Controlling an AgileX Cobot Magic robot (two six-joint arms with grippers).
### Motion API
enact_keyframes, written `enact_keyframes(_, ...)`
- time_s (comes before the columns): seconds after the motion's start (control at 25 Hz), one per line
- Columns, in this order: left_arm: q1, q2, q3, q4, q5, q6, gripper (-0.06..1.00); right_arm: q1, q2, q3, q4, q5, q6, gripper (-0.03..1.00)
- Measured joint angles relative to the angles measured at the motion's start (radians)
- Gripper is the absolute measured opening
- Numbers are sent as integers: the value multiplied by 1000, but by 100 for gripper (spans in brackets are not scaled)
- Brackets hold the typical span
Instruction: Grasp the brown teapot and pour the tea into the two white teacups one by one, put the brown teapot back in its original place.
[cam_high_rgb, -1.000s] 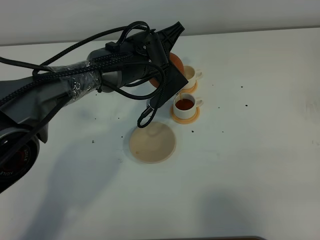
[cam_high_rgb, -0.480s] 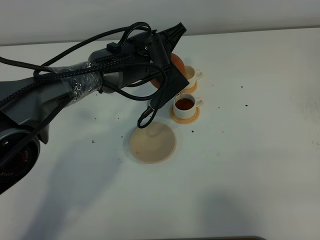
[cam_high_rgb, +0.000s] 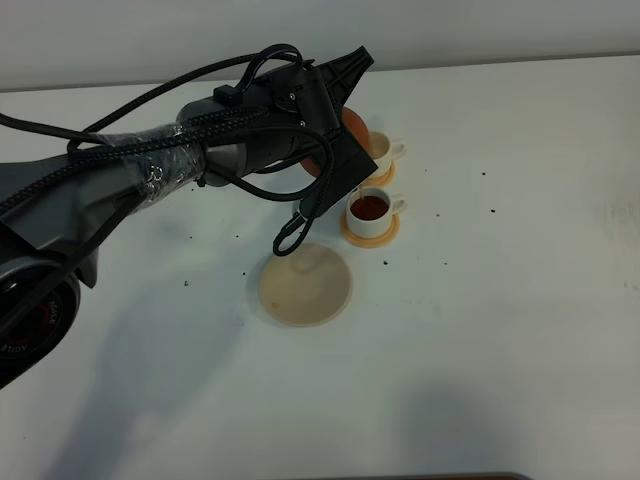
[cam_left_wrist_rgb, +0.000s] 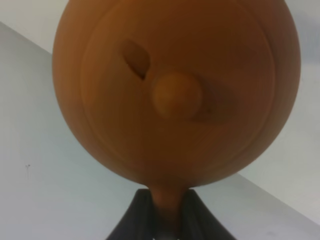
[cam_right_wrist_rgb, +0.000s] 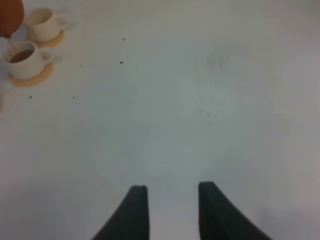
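Our left fingers (cam_left_wrist_rgb: 132, 227) squeeze the handle of the brown teapot (cam_high_rgb: 352, 124), which is tipped in the air near the far edge of the bench (cam_high_rgb: 520, 330). Tea runs into the nearer white cup (cam_high_rgb: 370, 207), which looks almost full. The farther cup (cam_high_rgb: 381, 148) looks empty, so we think half the pouring is left. The tan saucer (cam_high_rgb: 305, 285) is bare. Our right fingers (cam_right_wrist_rgb: 136, 215) are spread, holding nothing.

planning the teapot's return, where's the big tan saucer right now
In the exterior high view the tan saucer lies on the table just left of centre, nearer the camera than the tea-filled teacup and apart from its orange coaster.
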Motion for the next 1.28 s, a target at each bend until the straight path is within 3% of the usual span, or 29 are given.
enact_keyframes(1.28, 0, 0, 0, 0, -4, 4, 11, 0, 0, 0, 0, 0, 0, 24)
